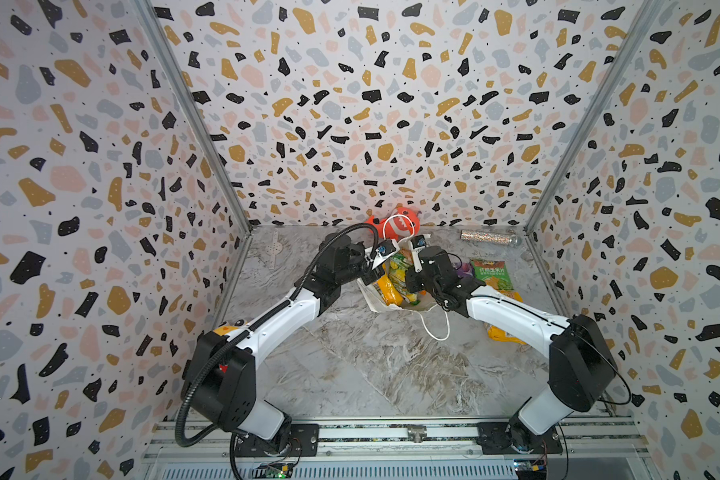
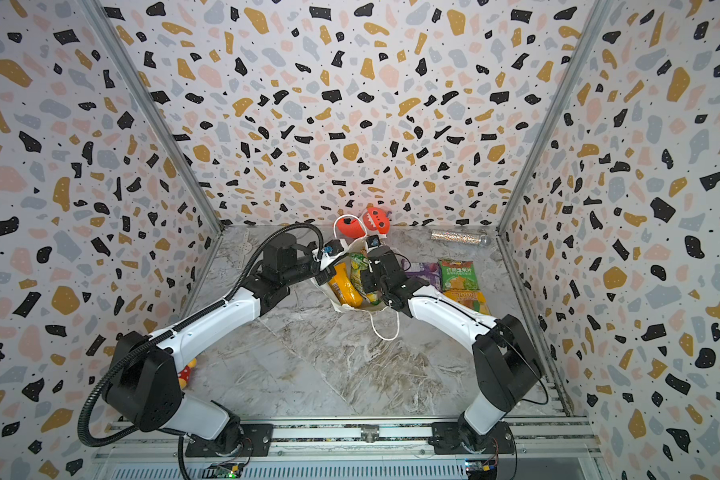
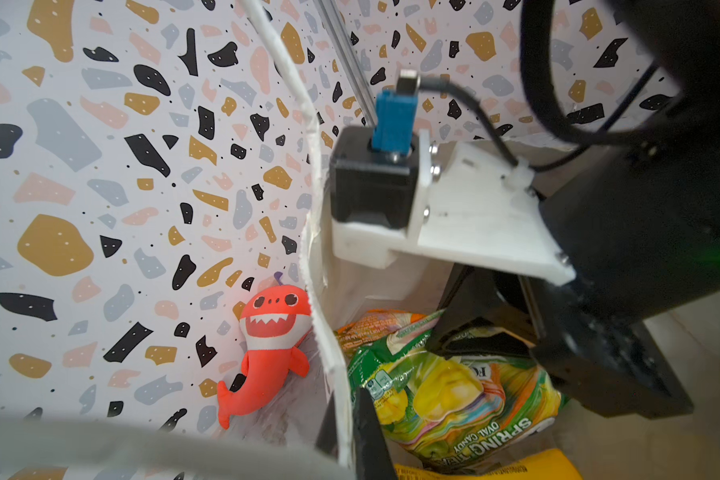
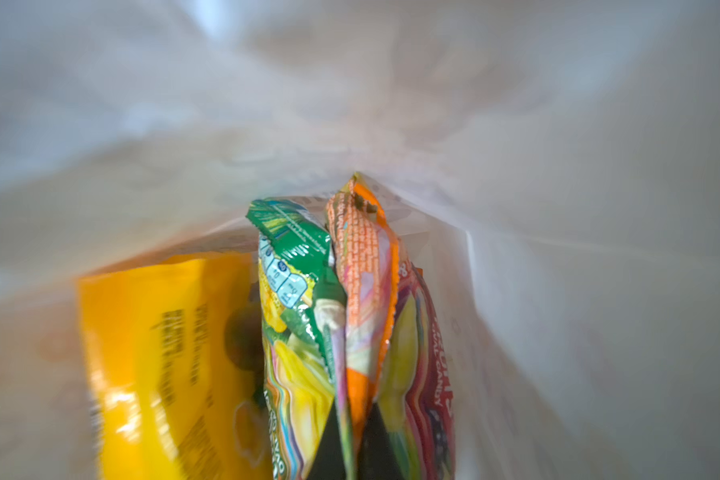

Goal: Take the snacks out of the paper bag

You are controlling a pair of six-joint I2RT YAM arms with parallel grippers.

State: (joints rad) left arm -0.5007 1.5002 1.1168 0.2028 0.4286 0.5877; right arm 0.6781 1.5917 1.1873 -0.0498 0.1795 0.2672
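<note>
**A:** What does each gripper have?

**B:** The left gripper (image 3: 346,411) is clamped on the rim of the paper bag (image 1: 368,297). The right gripper (image 4: 350,415) is deep inside the bag, with its jaws closed on a thin packet edge among the snacks (image 1: 391,291). I cannot tell whether that edge belongs to the green-yellow packet (image 4: 296,365) or the orange packet (image 4: 360,257).

**A:** How much room is there?

**B:** Little. White bag walls close in on both sides of the right gripper, and the bag's bottom fold lies just past its fingertips. Behind both wrists the table (image 1: 371,365) is open marble, crossed only by a cord handle (image 1: 440,339).

**A:** Counts?

**B:**
- **Inside the bag:** 3 packets. The green-yellow and the orange one press against the fingers, and a yellow packet (image 4: 163,353) lies just beyond the green-yellow one.
- **Outside the bag:** 3 packets lie flat beside the right forearm: purple packet (image 2: 422,272), green packet (image 1: 491,274) and orange-yellow packet (image 2: 468,299).
- **Cord handles:** 2.
- **Other things:** 1 shark plush (image 3: 271,340) lies past the left gripper's rim edge. 1 silver tube (image 1: 489,237) lies well beyond the right gripper.
</note>
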